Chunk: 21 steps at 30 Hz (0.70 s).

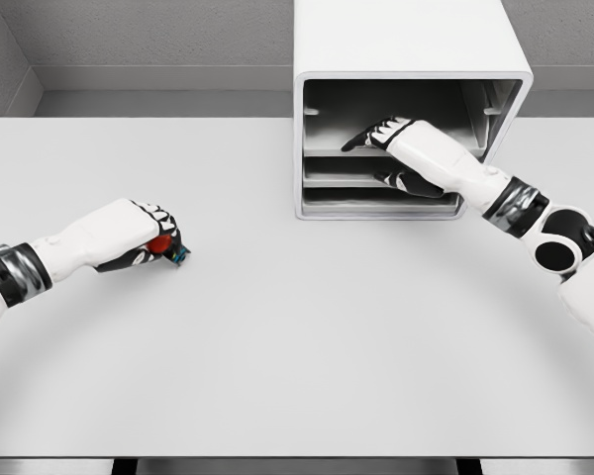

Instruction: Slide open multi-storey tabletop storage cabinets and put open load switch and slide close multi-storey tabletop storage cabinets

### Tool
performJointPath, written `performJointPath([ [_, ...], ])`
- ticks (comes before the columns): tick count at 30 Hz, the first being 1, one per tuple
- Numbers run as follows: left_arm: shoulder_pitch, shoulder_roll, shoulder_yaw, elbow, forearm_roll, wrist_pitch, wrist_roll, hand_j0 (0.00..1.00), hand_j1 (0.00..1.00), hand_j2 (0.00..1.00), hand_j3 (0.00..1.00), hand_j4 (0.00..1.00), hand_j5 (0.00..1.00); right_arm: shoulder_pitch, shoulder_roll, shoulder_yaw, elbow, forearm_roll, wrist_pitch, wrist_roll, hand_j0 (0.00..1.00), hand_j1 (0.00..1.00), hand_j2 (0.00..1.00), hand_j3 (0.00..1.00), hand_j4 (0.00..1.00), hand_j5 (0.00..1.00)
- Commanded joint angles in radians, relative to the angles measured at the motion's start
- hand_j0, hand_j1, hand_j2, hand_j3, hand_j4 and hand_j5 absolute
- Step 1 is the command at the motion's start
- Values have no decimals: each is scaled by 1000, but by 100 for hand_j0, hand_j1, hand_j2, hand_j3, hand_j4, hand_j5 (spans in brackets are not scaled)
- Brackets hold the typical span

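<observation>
A white multi-storey cabinet point(413, 45) stands at the back of the table, right of the middle, its front open and shelves showing inside. My right hand point(376, 136) reaches into the upper bay with fingers extended, holding nothing; the thumb hangs below near the lower shelf. At the left, my left hand point(156, 242) rests on the table with fingers curled around the load switch point(168, 247), a small object showing red and a teal tip. The switch is mostly hidden by the fingers.
The grey table point(307, 346) spreads wide between the two arms. A grey wall runs behind the cabinet, and the table's front edge lies along the bottom of the view.
</observation>
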<state>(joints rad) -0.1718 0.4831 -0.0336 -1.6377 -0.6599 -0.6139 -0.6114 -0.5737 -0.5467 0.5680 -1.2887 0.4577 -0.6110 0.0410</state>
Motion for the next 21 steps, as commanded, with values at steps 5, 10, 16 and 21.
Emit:
performJointPath([
  [5,0,-3,12,-13,16,3,0,36,36,36,36,36,36,8,-9,3,-8,-7,0,-1,73,73,73,73,73,73],
  [10,9,-3,34,-34,19,3,0,36,36,36,36,36,36,18,-27,1,-44,-7,0,-1,73,73,73,73,73,73],
  [16,12,0,52,-36,51,3,0,37,37,37,37,37,37,34,-55,-2,-86,-11,0,-1,73,73,73,73,73,73],
  [21,18,-1,66,-51,62,3,0,37,37,37,37,37,37,61,-95,-8,-158,-13,0,-4,73,73,73,73,73,73],
])
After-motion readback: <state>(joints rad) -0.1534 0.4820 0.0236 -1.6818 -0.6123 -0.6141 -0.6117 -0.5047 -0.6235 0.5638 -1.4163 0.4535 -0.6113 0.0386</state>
